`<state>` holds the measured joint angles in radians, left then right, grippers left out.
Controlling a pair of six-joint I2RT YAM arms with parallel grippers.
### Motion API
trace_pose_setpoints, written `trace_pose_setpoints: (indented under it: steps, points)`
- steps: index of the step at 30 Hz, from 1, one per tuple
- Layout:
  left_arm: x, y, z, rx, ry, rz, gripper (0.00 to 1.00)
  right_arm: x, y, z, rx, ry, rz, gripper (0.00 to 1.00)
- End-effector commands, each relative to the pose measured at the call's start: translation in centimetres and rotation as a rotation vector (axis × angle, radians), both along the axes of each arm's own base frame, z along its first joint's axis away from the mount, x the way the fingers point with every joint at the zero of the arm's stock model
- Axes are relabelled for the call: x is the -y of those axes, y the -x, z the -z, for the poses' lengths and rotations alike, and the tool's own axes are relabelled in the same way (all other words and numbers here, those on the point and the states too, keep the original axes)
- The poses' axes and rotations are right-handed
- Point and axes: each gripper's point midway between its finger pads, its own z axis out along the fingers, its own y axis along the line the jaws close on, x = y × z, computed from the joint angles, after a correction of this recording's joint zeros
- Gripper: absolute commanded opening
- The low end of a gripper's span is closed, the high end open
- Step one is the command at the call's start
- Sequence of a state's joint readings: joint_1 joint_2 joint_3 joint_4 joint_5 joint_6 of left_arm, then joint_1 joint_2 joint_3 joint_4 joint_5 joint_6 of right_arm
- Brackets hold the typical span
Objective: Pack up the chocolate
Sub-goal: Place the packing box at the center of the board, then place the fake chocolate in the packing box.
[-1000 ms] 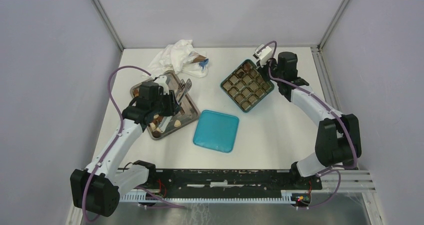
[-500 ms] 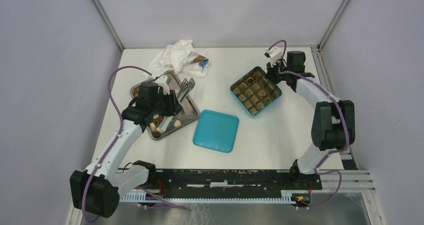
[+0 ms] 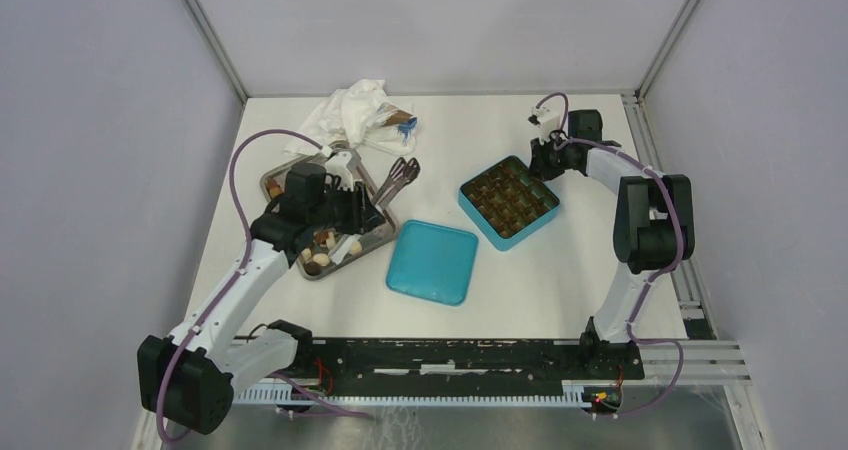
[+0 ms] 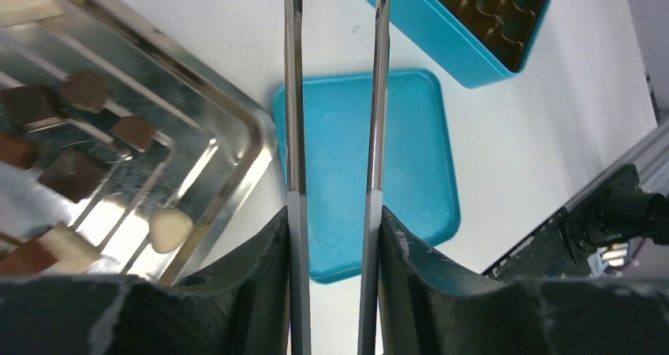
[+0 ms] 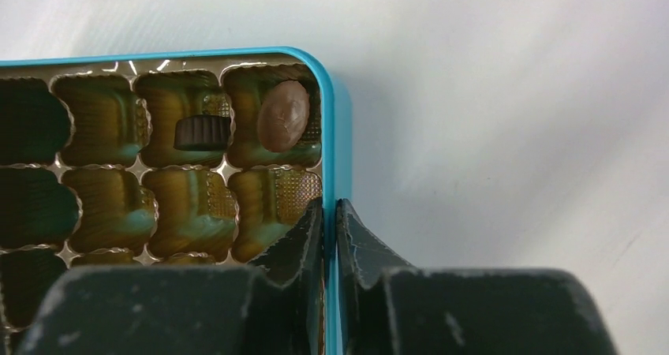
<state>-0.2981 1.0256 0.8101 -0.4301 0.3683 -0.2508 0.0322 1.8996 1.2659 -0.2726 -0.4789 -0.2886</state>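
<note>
Pinching the teal box (image 5: pixel 327 87) by its corner wall with the right pincer (image 5: pixel 330 213), seemingly steadying it. Clamping metal tongs (image 4: pixel 293 118) in the left pincer (image 4: pixel 334 237), left of the box, at the tray (image 4: pixel 237 126) of loose chocolate (image 4: pixel 75 170). Two pieces (image 5: pixel 282 114) seated in the box's corner cells. Likely next: nipping one piece, carrying it boxward.

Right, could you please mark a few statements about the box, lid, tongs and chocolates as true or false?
1. The right hand pinches the teal box by its wall. True.
2. The teal lid sits on the box. False: it lies flat on the table, between the metal tray and the box.
3. The left hand holds metal tongs. True.
4. Every compartment in the box is empty. False: two chocolates sit in neighbouring compartments at one corner.
</note>
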Motion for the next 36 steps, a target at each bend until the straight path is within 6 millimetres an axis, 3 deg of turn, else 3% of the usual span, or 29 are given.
trace_pose_setpoints:
  steps: [1, 6, 10, 13, 18, 20, 24, 36]
  points:
    - [4.0, 0.4, -2.4, 0.046, 0.07, 0.085, 0.12, -1.3, 0.2, -1.3, -0.009, -0.076, -0.011, 0.2]
    - [6.9, 0.9, -3.3, 0.052, 0.024, 0.1, 0.12, 0.2, -0.2, -5.1, 0.082, -0.056, 0.005, 0.39]
    - [8.8, 0.7, -3.1, 0.045, -0.006, 0.102, 0.12, 2.7, 0.8, -9.0, 0.176, -0.054, 0.007, 0.55]
    - [10.2, 0.2, -2.7, 0.036, -0.026, 0.11, 0.12, 2.0, 3.5, -12.0, 0.244, -0.092, -0.069, 0.6]
    - [12.8, -0.8, -2.2, 0.042, -0.068, 0.121, 0.12, -1.1, 10.5, -14.6, 0.356, -0.224, -0.214, 0.61]
    - [13.8, -1.2, -2.0, 0.048, -0.087, 0.124, 0.12, -1.6, 12.3, -14.7, 0.421, -0.25, -0.218, 0.62]
    - [15.3, -2.7, -1.4, 0.063, -0.145, 0.115, 0.12, -0.9, 13.7, -13.5, 0.504, -0.225, -0.163, 0.64]
    - [17.6, -4.9, 1.9, 0.032, -0.307, 0.103, 0.14, -0.2, 13.3, -12.9, 0.444, -0.211, -0.138, 0.64]
